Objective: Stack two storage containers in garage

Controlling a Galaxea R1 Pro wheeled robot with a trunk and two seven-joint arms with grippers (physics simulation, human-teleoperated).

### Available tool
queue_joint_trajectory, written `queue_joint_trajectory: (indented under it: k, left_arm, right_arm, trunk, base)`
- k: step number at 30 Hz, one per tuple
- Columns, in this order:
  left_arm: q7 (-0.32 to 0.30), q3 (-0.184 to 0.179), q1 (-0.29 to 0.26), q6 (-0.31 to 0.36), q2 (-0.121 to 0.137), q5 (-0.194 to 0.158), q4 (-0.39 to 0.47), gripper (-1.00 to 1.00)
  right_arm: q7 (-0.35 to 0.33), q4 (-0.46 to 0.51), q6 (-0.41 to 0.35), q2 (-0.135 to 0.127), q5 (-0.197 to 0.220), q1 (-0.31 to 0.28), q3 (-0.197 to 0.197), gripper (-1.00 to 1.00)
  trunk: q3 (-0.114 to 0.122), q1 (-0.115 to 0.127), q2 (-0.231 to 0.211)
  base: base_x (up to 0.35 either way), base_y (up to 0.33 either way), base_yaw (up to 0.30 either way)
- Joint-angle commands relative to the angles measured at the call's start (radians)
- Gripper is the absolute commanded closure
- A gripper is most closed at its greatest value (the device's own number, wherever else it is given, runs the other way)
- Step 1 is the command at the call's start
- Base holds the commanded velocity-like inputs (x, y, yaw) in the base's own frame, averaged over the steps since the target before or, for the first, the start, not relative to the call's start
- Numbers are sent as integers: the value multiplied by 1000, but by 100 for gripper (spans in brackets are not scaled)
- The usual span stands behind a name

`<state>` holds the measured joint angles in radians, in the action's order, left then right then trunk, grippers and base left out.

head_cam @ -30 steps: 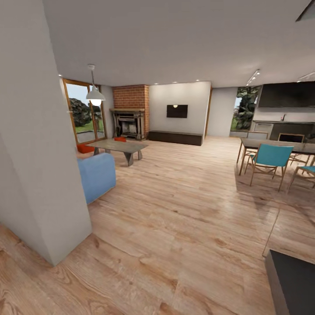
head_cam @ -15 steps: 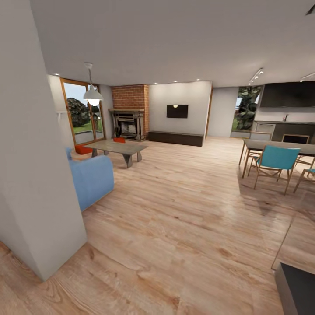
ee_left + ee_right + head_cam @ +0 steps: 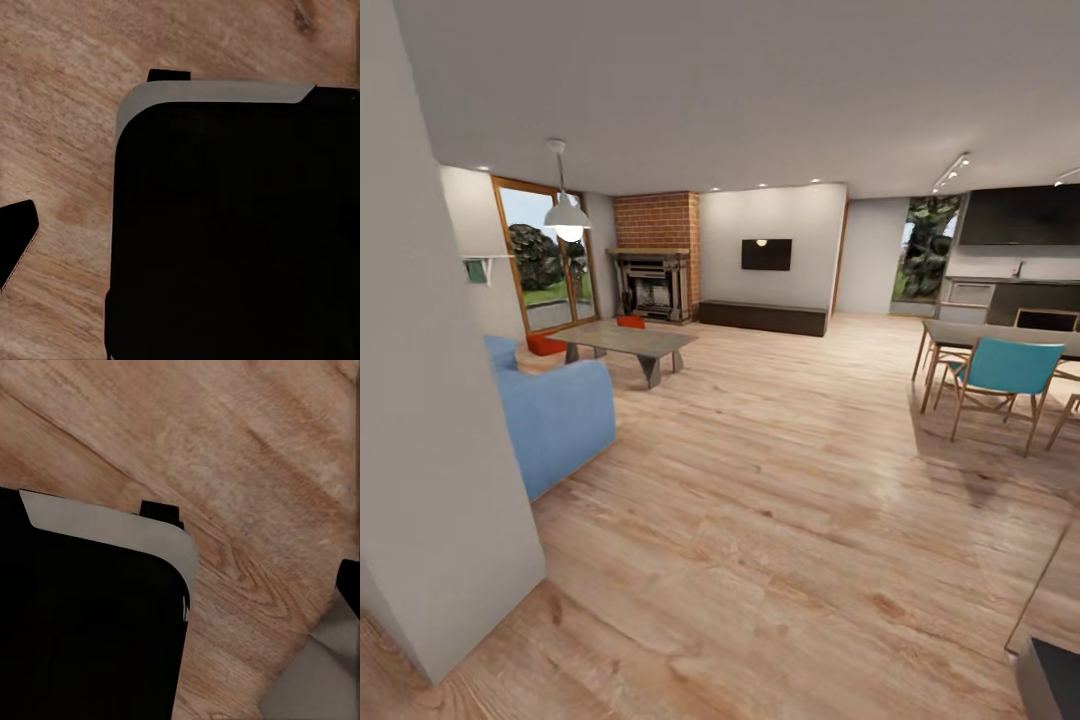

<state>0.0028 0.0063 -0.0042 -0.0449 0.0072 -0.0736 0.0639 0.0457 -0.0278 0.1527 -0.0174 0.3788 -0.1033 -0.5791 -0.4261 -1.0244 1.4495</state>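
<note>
The robot faces into the living room (image 3: 760,400) from beside a white wall corner (image 3: 450,480). Two orange-red storage containers (image 3: 546,343) show far ahead of both arms: one beyond the blue sofa (image 3: 555,420), the other (image 3: 631,321) at the coffee table (image 3: 628,340). Both wrist cameras look down at the wood floor (image 3: 67,112) past the robot's dark base (image 3: 232,225); whether either gripper is open or closed cannot be told. The risk I judge: the base clipping the wall corner or sofa while driving in, as both lie close on the left side.
</note>
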Motion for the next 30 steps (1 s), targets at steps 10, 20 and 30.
queue_joint_trajectory:
  k: [10,20,30]
  left_arm:
    - [0,0,0,-3,0,-8,-1,-100]
    - [0,-1,0,-3,-1,-8,0,-100]
    - [1,-1,0,-3,-1,-5,0,-100]
  right_arm:
    - [0,-3,4,2,8,-1,-8,-100]
    - [0,-3,4,2,8,-1,-8,-100]
    - [0,-3,5,2,8,-1,-8,-100]
  trunk:
    - [-1,-1,0]
    - [-1,-1,0]
    - [-1,-1,0]
  base:
    - [321,0,0]
    - [321,0,0]
    - [321,0,0]
